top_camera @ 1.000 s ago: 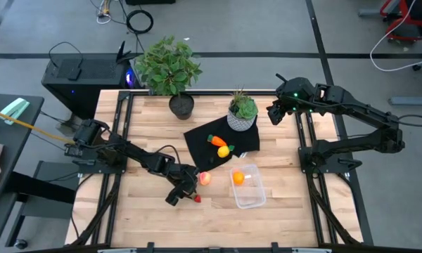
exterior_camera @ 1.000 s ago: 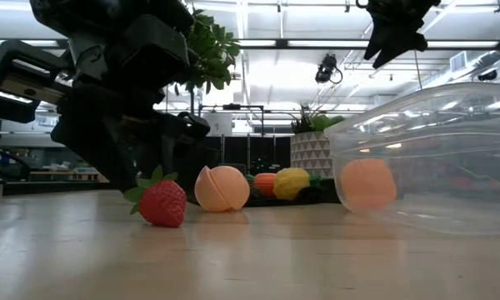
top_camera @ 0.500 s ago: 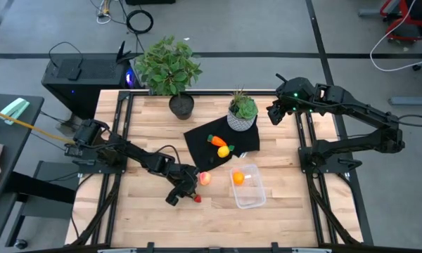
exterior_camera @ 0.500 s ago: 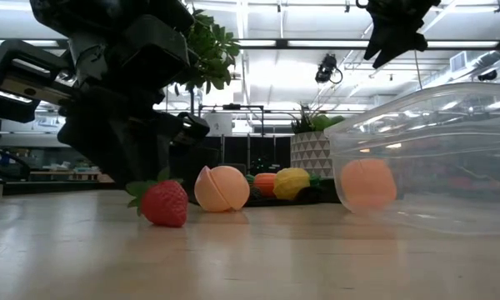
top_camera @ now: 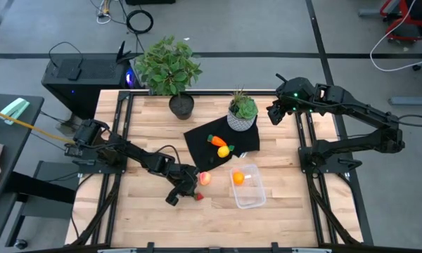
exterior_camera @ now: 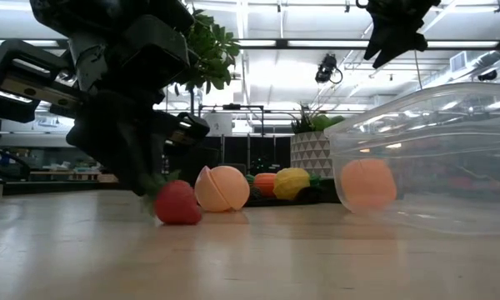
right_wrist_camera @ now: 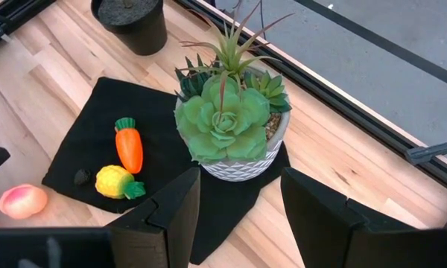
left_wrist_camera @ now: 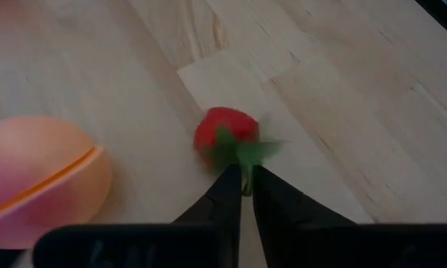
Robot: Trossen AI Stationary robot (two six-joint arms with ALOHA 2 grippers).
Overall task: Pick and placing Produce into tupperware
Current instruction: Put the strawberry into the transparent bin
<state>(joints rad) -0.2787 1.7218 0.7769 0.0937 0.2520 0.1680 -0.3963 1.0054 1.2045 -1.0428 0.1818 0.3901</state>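
A tiny red strawberry (left_wrist_camera: 223,130) lies on the wooden table, left of the clear tupperware (top_camera: 247,186). My left gripper (left_wrist_camera: 244,179) is shut on its green top. A pinkish-red ball (top_camera: 205,178) rests on the table just beyond the strawberry. An orange ball (top_camera: 238,178) sits inside the tupperware. The carrot (right_wrist_camera: 130,147) and the yellow piece (right_wrist_camera: 115,181) lie on a black mat (top_camera: 197,140). My right gripper (right_wrist_camera: 238,201) hangs open, high over the table's far right, by the succulent pot (right_wrist_camera: 235,141). My left gripper pinches the strawberry's green leafy top (left_wrist_camera: 246,160) between its two fingertips. The fingers slant down at it from the table's left. The red body (exterior_camera: 177,204) rests on the table, pointing away from the fingers.
A large leafy potted plant (top_camera: 170,67) stands at the far edge, with the succulent pot to its right on the far part of the mat. Bare wood lies near the front edge and right of the tupperware.
My left gripper has shut on the strawberry's green top without shifting place. The strawberry has slid a little along the table toward the pinkish-red ball and turned, so its leaves now face the fingers.
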